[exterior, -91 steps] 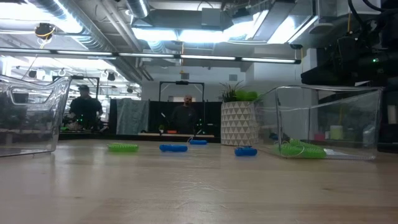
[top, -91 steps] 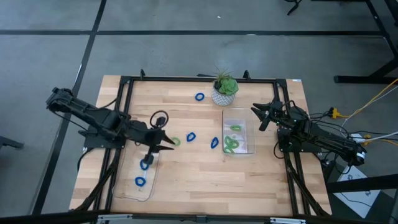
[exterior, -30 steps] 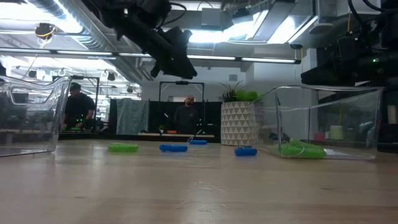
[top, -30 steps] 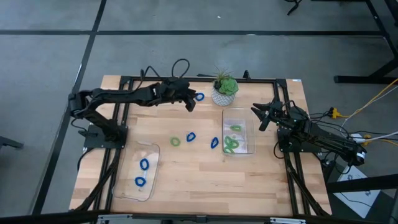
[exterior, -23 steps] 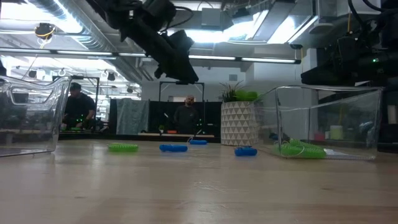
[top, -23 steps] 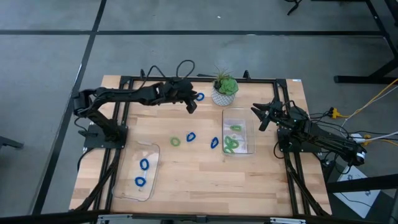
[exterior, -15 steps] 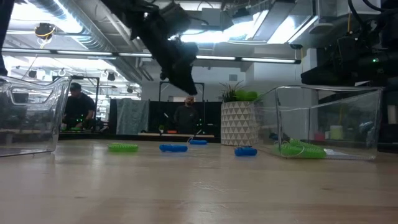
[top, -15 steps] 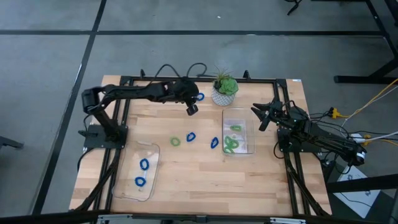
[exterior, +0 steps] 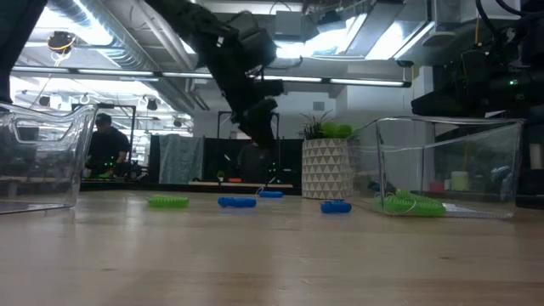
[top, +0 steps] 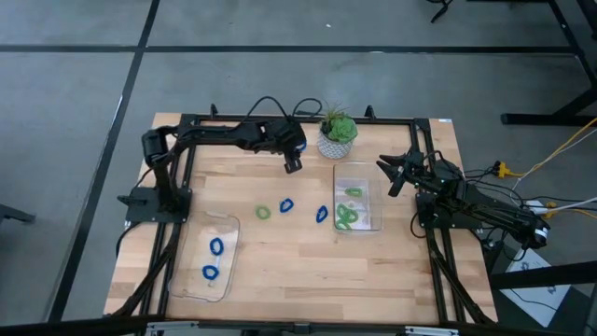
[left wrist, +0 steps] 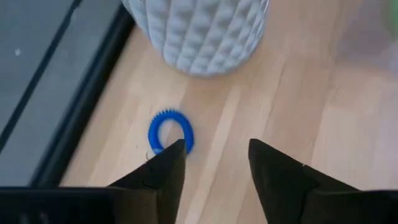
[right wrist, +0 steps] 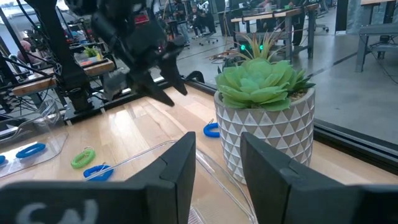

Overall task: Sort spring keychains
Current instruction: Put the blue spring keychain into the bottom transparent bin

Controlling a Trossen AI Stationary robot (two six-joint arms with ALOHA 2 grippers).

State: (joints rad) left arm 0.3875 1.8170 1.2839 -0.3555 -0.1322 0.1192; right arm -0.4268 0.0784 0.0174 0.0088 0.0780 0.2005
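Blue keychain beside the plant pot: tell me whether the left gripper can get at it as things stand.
Probably yes. The left gripper hangs open close by the blue keychain, with bare table between them. The white pot stands near but apart from it.

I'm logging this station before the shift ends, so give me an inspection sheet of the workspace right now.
Surface: wooden table.
Job's things: two blue keychains in left tray; green ones in right tray; loose blue keychain by potted plant, two more and a green one mid-table.
Clutter: nothing seen.
Grippers: left gripper open above the loose blue keychain; right gripper open, waiting at the right edge.
Cables: yellow cable beyond the right edge.
Surroundings: a person far behind.
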